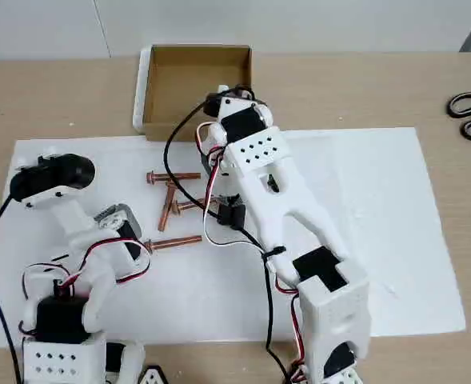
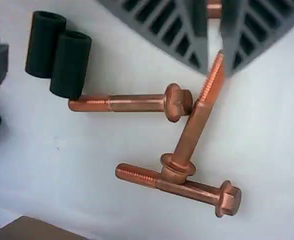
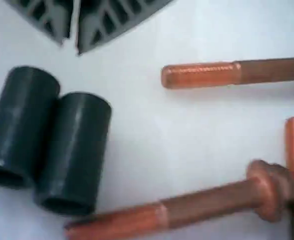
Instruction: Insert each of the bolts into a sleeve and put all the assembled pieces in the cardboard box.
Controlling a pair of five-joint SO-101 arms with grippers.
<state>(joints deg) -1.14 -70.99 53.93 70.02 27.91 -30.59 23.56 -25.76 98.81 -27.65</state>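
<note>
Two black sleeves [image 3: 77,150] lie touching just ahead of the right claw [image 3: 73,42], which is nearly closed and empty, while the left claw [image 2: 215,47] is also empty, above a copper bolt [image 1: 175,242] lying on the table, with loose bolts [image 2: 132,102] just beyond.

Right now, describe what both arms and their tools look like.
Both the left arm and the right arm are white plastic shells around black motor blocks, each with a plate of small round holes. Loose black, red and white cables run along the joints. The left tool and right tool are grey, wedge-shaped, with ribbed slots.
</note>
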